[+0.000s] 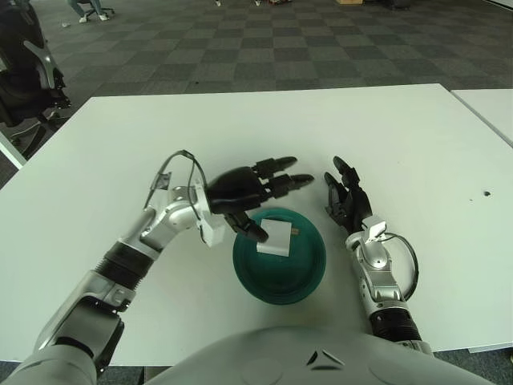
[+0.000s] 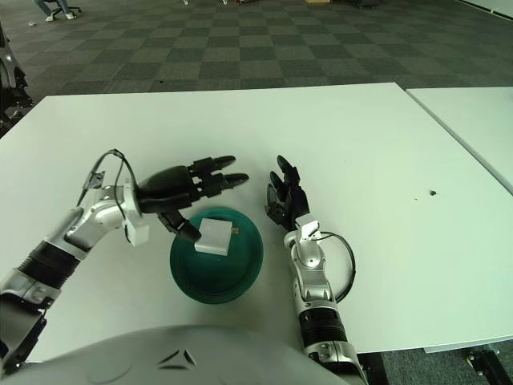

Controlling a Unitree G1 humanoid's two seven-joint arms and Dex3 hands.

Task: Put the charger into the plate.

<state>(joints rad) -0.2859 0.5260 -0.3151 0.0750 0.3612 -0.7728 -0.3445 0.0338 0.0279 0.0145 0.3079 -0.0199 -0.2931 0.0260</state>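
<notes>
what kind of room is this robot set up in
Probably an office or lab. Grey checkered carpet tiles cover the floor, a wheeled office chair stands at the far left, and the robot works at a plain white table with a second table alongside.

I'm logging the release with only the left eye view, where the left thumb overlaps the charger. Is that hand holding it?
Observer: No. In the right eye view the left hand has its thumb beside the charger, not around it. The charger lies in the green plate.
Operator: What is off to the right?
Observer: The right hand shows open, right of the plate. The right eye view also shows more of a second white table across a floor gap.
</notes>
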